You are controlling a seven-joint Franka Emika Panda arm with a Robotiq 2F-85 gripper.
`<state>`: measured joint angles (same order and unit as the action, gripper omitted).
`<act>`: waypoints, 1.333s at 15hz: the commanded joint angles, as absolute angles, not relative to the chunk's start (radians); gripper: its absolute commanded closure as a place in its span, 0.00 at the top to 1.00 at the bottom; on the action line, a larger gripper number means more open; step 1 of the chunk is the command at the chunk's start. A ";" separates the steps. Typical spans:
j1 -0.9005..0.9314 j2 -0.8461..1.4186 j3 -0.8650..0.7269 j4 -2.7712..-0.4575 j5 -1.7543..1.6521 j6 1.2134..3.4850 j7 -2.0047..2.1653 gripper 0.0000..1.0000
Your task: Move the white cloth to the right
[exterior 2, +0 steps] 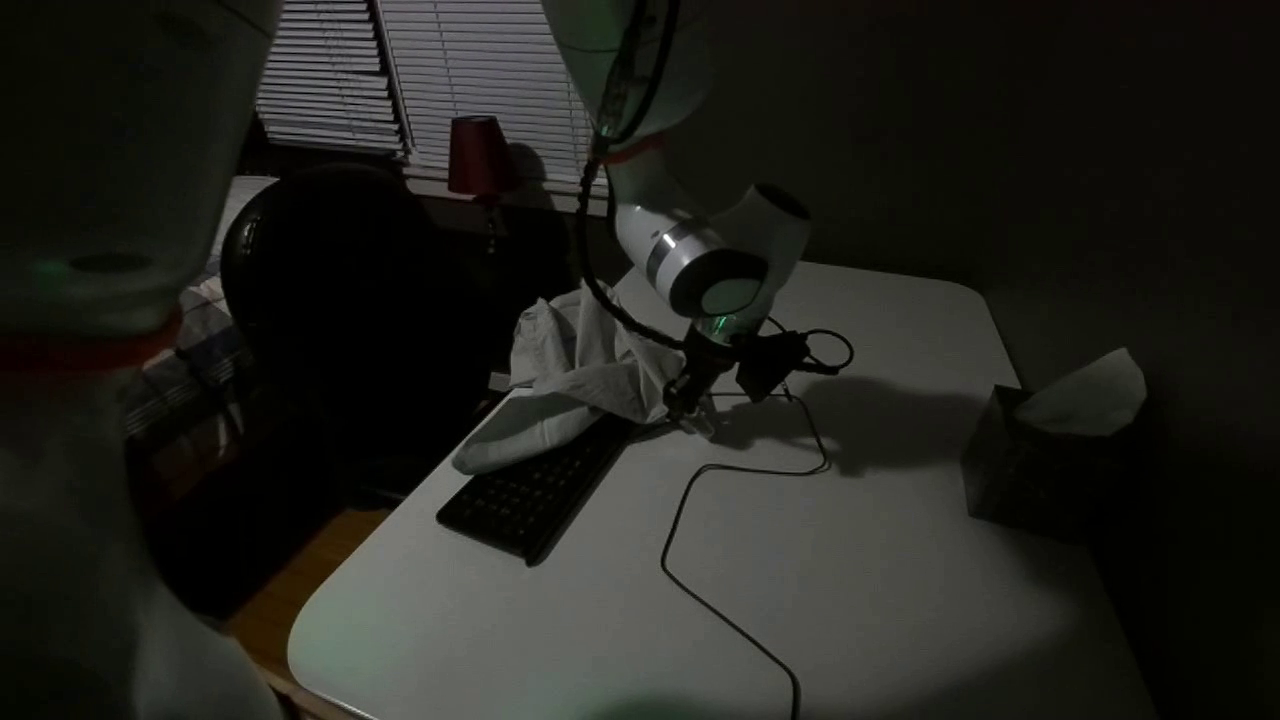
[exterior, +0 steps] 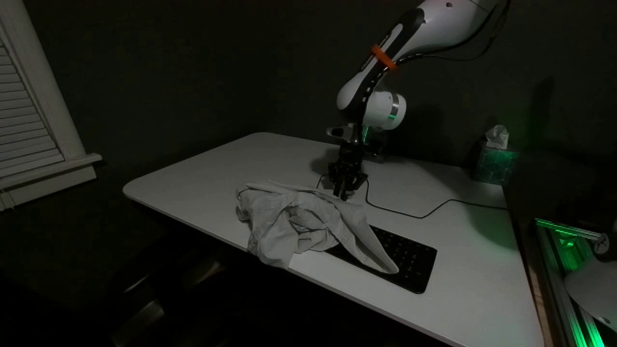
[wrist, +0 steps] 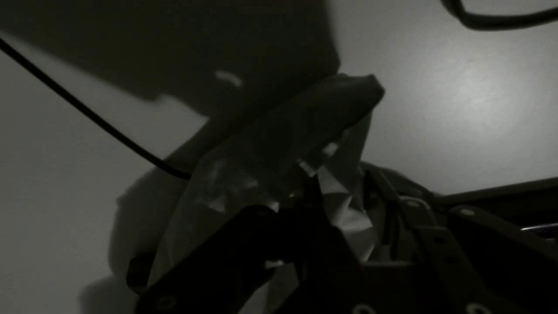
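Observation:
The crumpled white cloth (exterior: 289, 217) lies on the white table, partly over the black keyboard (exterior: 414, 265) and partly over the table's front edge. It also shows in an exterior view (exterior 2: 575, 375). My gripper (exterior: 342, 193) points down at the back edge of the cloth. In an exterior view the gripper (exterior 2: 686, 412) touches the cloth at its table-centre side. In the dark wrist view the gripper (wrist: 342, 185) has its fingers partly closed, with bunched, creased cloth (wrist: 351, 218) between them. A cloth fold sticks out beyond the fingertips.
A thin black cable (exterior: 429, 217) runs across the white table (exterior: 217, 168) behind the cloth and past the gripper. A tissue box (exterior: 495, 165) stands at the back corner, also seen in an exterior view (exterior 2: 1015, 470). A dark chair (exterior 2: 340, 320) stands by the table's front edge.

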<state>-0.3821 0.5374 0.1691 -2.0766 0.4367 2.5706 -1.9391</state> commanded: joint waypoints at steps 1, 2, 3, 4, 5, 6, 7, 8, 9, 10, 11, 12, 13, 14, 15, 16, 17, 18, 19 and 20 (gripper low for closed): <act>-0.400 0.576 0.190 -2.058 0.465 2.609 -2.023 0.64; -0.399 0.581 0.190 -2.057 0.461 2.618 -2.038 0.70; -0.395 0.587 0.186 -2.059 0.452 2.632 -2.049 0.79; -0.395 0.593 0.186 -2.061 0.447 2.650 -2.060 0.46; -0.400 0.599 0.192 -2.061 0.451 2.663 -2.071 0.40; -0.403 0.605 0.198 -2.062 0.453 2.677 -2.080 0.39; -0.406 0.607 0.205 -2.065 0.457 2.688 -2.081 0.33; -0.409 0.609 0.212 -2.066 0.458 2.696 -2.081 0.23; -0.410 0.605 0.219 -2.069 0.461 2.701 -2.073 0.16; -0.412 0.598 0.226 -2.072 0.463 2.699 -2.069 0.07; -0.411 0.587 0.231 -2.077 0.462 2.698 -2.064 0.02; -0.409 0.576 0.236 -2.083 0.460 2.695 -2.060 0.00; -0.402 0.561 0.234 -2.092 0.452 2.697 -2.052 0.00; -0.389 0.541 0.226 -2.103 0.442 2.699 -2.037 0.00; -0.373 0.511 0.214 -2.120 0.430 2.698 -2.015 0.01; -0.357 0.485 0.201 -2.134 0.419 2.705 -1.994 0.01; -0.330 0.446 0.171 -2.156 0.390 2.713 -1.955 0.01; -0.323 0.417 0.166 -2.169 0.385 2.721 -1.936 0.01; -0.312 0.379 0.155 -2.184 0.375 2.717 -1.908 0.01; -0.308 0.343 0.159 -2.201 0.388 2.723 -1.885 0.01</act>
<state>-0.3468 0.4730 0.1867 -2.1066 0.4041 2.6914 -1.9647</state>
